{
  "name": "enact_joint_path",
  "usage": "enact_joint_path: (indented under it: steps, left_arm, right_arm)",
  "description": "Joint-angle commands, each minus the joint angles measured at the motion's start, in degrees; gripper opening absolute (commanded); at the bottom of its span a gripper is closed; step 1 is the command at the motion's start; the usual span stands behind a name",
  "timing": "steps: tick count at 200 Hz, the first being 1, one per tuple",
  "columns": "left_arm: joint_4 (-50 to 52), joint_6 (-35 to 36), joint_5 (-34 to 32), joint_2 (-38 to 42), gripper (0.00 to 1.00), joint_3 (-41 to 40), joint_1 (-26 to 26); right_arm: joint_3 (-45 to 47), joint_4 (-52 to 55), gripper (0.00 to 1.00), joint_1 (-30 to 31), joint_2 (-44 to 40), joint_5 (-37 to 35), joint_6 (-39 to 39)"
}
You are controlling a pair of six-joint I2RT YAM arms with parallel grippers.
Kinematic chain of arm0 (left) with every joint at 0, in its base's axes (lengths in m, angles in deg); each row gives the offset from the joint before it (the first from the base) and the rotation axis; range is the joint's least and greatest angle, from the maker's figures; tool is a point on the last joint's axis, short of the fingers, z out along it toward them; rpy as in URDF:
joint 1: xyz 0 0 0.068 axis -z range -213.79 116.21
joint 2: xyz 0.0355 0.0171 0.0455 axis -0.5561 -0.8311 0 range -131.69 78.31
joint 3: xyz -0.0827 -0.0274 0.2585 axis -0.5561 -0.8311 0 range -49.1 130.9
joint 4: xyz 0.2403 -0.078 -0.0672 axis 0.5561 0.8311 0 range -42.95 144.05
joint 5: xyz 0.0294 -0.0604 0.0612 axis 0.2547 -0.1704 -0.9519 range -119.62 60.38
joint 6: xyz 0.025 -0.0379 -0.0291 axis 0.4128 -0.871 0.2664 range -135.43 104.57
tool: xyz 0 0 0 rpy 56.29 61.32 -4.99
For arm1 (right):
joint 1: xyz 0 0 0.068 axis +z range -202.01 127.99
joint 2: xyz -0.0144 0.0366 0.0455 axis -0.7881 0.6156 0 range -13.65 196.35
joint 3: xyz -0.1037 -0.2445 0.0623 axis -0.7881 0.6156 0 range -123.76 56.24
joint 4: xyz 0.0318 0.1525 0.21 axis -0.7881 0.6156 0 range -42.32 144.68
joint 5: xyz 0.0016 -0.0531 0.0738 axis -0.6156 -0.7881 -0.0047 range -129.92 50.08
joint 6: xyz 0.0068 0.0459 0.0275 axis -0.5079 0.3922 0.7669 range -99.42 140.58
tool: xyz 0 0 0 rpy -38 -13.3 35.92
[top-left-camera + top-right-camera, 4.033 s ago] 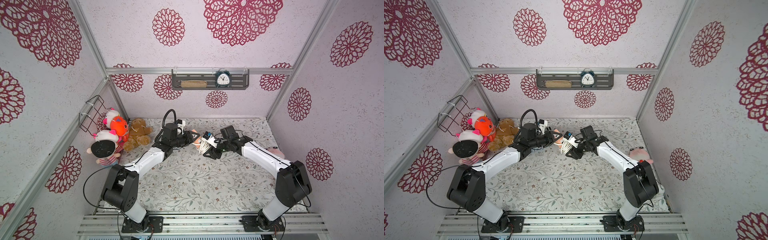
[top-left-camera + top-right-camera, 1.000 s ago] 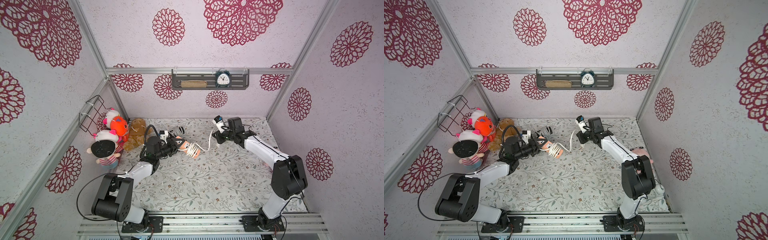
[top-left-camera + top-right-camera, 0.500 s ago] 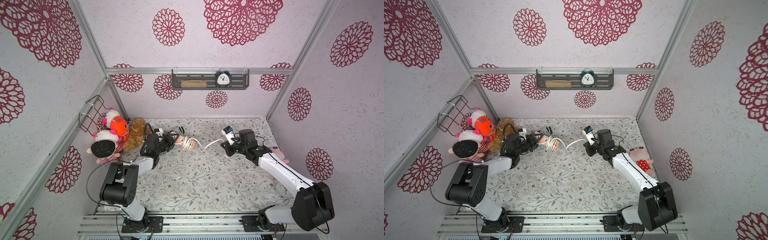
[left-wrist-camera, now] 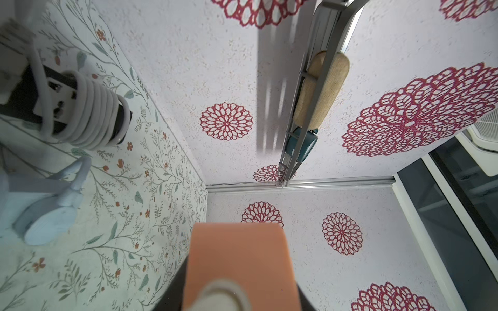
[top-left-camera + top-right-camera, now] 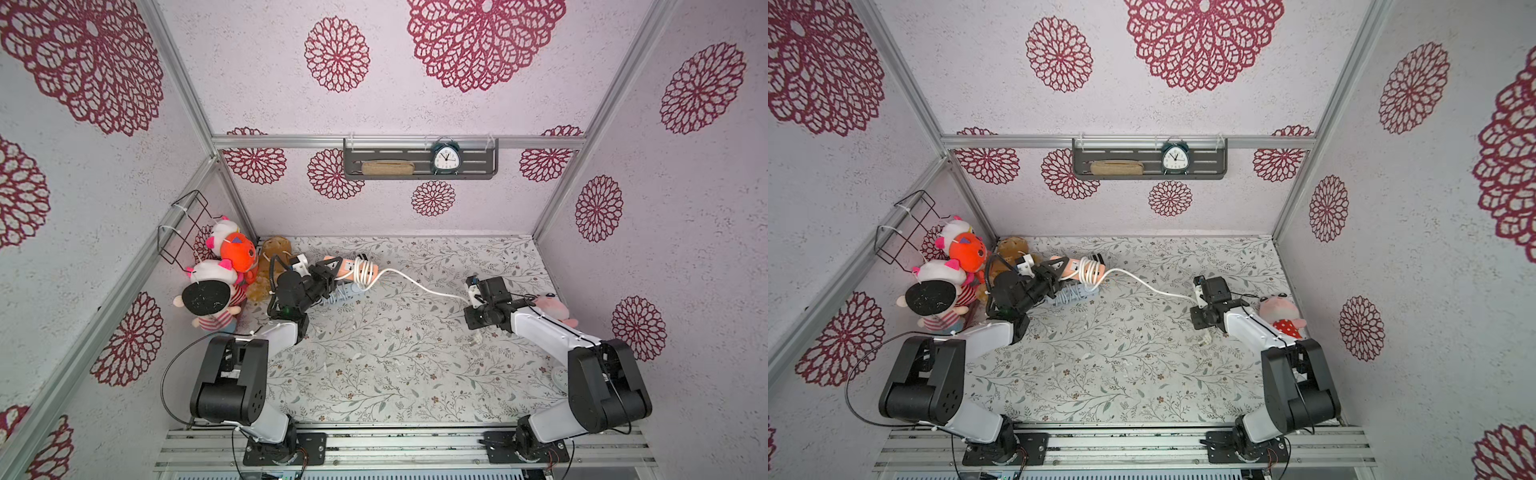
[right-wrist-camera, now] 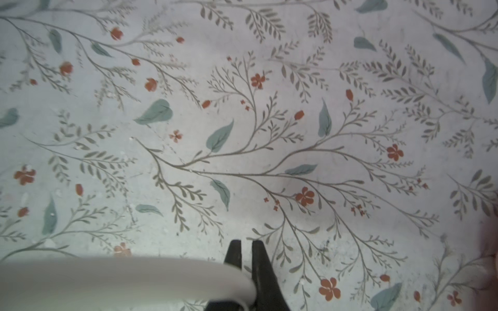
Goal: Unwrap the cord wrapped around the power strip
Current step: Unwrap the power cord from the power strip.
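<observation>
White, rubbery cord (image 5: 419, 286) is the thing to follow. In both top views it sits wound in several tight turns around the power strip (image 5: 347, 264), a rigid peach plastic bar with a white socket face. From there it runs in one loose curve over the matte floral table (image 5: 395, 365) to the right gripper (image 5: 476, 313), which is closed on its free end. The left gripper (image 5: 330, 272) is clamped on the strip at the table's far left, near a heap of plush toys (image 5: 232, 266) and just above a pale blue plastic object (image 5: 343, 296). We judge that the step goes best with the strip held dead steady while the right arm circles its free end against the winding. A little slack should let the turns slide off instead of cinching tighter. In the left wrist view the coils (image 4: 91, 118) read as a ridged, round-sectioned stack over dark socket slots. A smooth peach slab (image 4: 239, 269) fills the space close to the lens. We take it for the strip's shell in the grip, though the jaws themselves do not show. In the right wrist view the gripper (image 6: 246, 245) shows two black tapered tips standing almost together. The cord (image 6: 121, 274) is a thick, blurred pale band ending at them. Its smooth jacket should slip over the plastic, yet its set curl may spring back and snag.
</observation>
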Motion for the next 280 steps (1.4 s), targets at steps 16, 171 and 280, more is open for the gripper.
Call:
enact_joint_path:
  steps: [16, 171, 280]
  left_arm:
    - [7.2, 4.0, -0.2, 3.5, 0.00, 4.5, 2.1]
    - [13.2, 3.1, 6.1, 6.0, 0.00, 10.1, 10.2]
    - [22.8, 8.0, 17.3, 8.4, 0.00, 16.0, 10.7]
  right_arm:
    - [2.2, -1.1, 0.08, -0.3, -1.9, 12.9, -0.9]
    - [-3.8, -34.6, 0.89, 12.2, 0.1, 22.5, -13.5]
    - [-8.8, -58.0, 0.88, 12.6, 14.7, 25.2, -8.5]
